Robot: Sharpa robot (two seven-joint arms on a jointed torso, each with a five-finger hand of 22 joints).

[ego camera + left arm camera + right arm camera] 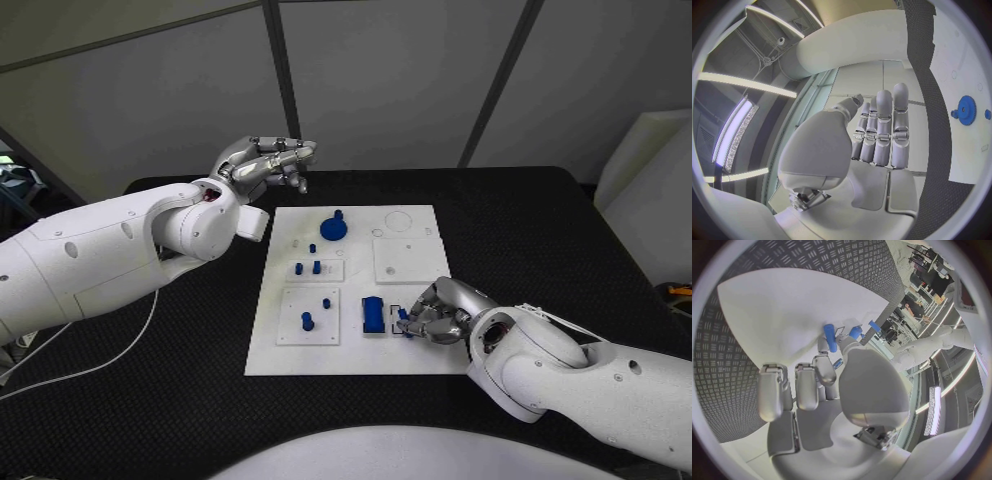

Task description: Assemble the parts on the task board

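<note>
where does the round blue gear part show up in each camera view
Head view: the round blue gear stands near the far edge of the task board, right of the left hand.
Left wrist view: the same gear sits on the white board at the circle's rim, beyond the fingers.
Right wrist view: I cannot pick it out there.
Shared landmark: the white task board on the black table.
</note>
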